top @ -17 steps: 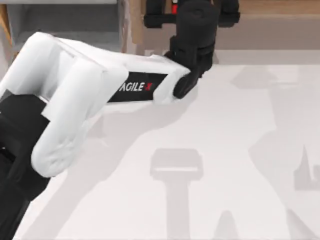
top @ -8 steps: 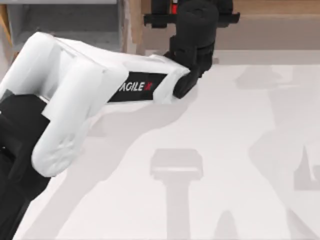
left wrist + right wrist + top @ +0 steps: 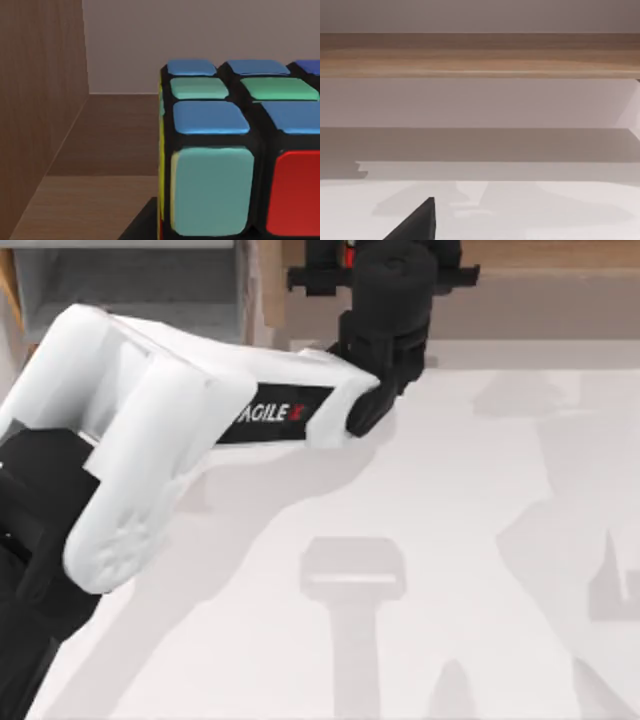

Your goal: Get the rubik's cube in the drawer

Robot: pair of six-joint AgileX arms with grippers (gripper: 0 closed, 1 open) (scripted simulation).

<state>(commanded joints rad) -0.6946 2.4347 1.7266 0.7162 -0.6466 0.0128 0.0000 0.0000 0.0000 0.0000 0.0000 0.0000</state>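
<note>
While my left arm [image 3: 170, 430] reaches across the surface [image 3: 450, 540] to the far edge, its jaws sit at the wooden shelf [image 3: 45, 100], and I cannot tell whether they are apart or together. Close before its wrist camera stands the rubik's cube [image 3: 235, 155], inside that wooden recess.

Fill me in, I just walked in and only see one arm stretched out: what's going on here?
The left arm reaches to the table's far edge, its gripper up at the wooden shelf with the rubik's cube right before its wrist camera. The grey-walled drawer sits at the far left, without the cube. The right gripper hangs parked facing the shelf.
</note>
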